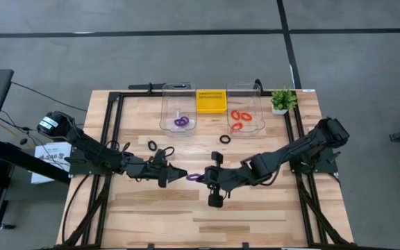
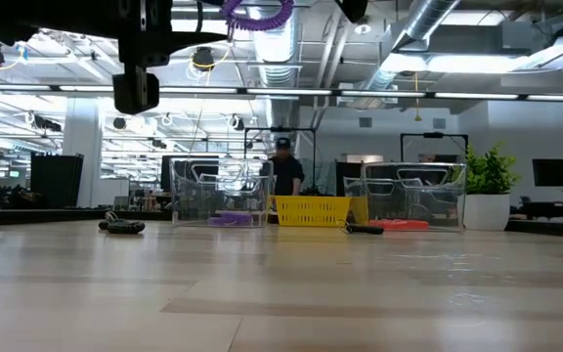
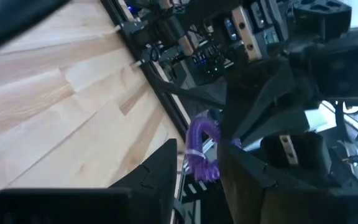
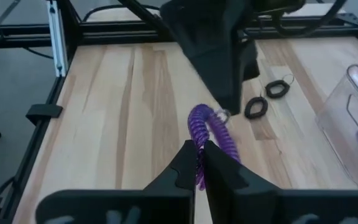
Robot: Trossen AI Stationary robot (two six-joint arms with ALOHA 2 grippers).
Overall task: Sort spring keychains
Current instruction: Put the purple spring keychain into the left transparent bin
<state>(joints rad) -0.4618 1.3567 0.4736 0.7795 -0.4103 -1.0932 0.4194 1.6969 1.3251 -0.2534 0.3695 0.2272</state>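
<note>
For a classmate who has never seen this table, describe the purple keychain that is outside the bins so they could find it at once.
On the wooden table, find where the two arms meet near the middle. The purple spring keychain hangs there, pinched in the right gripper, facing the left gripper. It alone is off the table.

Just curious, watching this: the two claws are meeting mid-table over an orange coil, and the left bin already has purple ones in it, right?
Nearly. The coil between the right claw and left claw is purple, not orange, as the right wrist view shows. The left bin does hold purple ones.
</note>
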